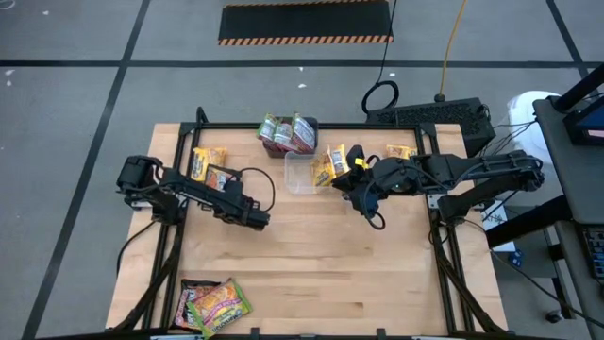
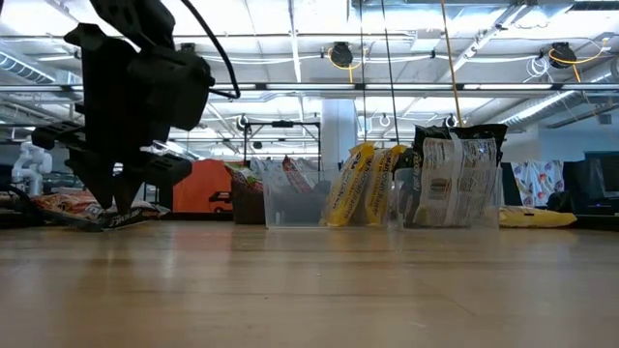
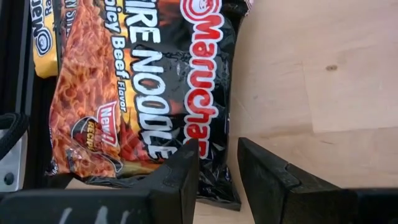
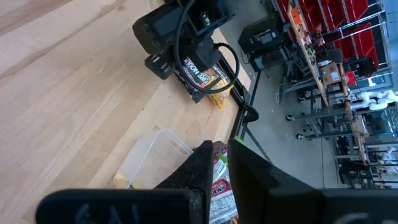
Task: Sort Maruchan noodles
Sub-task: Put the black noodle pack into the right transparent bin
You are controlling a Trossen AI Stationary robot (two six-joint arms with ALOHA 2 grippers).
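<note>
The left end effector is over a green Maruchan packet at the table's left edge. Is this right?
Not quite. The packet is black with orange and red print, a fire spicy beef flavour, not green; the left wrist view shows it. The left end effector is indeed over it at the table's left edge.

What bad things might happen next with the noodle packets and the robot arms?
1. The left tool hangs over the edge of the dark Fire Noodle packet; its open fingers might pinch only the crinkly rim and let it slip.
2. The yellow packets stand leaning in the clear tub; the right tool high above the table might come down, bump them and tip them out.
</note>
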